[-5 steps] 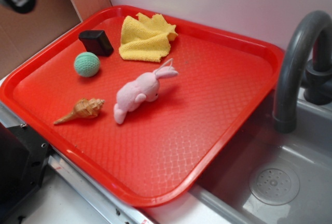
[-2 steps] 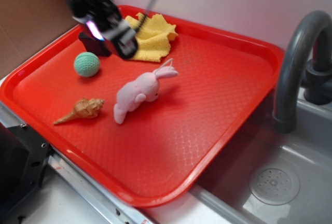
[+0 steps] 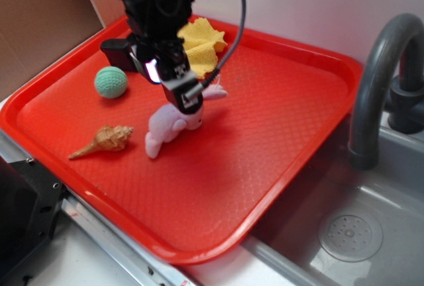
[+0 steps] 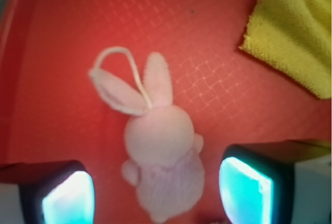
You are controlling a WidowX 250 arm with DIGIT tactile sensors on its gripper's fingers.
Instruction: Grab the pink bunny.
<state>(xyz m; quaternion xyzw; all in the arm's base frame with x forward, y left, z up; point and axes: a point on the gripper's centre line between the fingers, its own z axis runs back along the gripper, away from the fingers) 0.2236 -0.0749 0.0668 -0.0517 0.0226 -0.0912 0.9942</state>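
The pink bunny (image 3: pixel 169 126), a pale plush rabbit with two long ears, stubby limbs and a thin cord loop at its head, lies face down at centre-left of the exterior frame, on the red tray (image 3: pixel 278 134). In the wrist view the bunny (image 4: pixel 161 154) fills the lower middle, ears pointing up, its ribbed body between two glowing teal pads (image 4: pixel 244 190). The gripper (image 3: pixel 182 94) hangs directly above the toy, jaws spread wider than the plush body and holding nothing. The tray's plastic floor carries an embossed diamond grid.

To the left lie a teal crocheted ball (image 3: pixel 110 81) and, lower, a tan spiral seashell (image 3: pixel 105 140). A glossy black block (image 3: pixel 117 49) sits behind the ball, partly hidden by the arm. A crumpled yellow terry cloth (image 3: pixel 199 44) lies at the tray's far edge. At right, a grey faucet (image 3: pixel 377 81) arches over a grey sink (image 3: pixel 348 233). No writing is legible.

A second ago the arm was barely in frame at the upper left; the toys have not shifted.
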